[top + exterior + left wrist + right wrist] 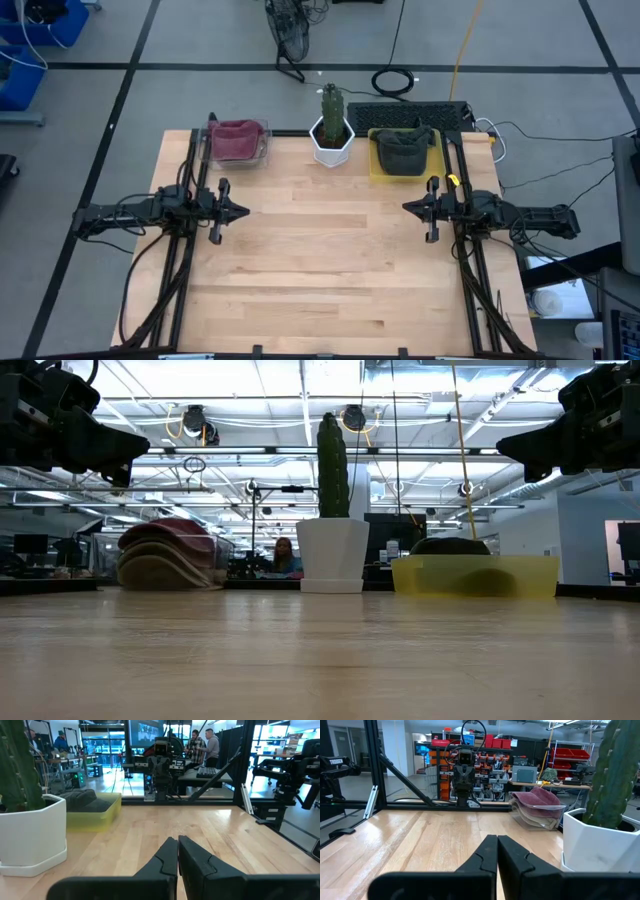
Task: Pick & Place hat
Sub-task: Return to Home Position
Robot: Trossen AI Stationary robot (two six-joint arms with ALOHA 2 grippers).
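Well apart from right gripper (408, 208), black cap (403, 150) in yellow bin (374, 172)

Place was robotics lab in open workshop hall. Wooden table (330, 270) stood on black frame, robot arms (150, 212) mounted at left and right. Grey floor (200, 40) carried black tape lines and loose cables (395, 80). Far behind: strip lights (250, 402) under bare ceiling, red storage bins (497, 742) on shelves, screen (145, 729), people (202, 745) standing at benches.
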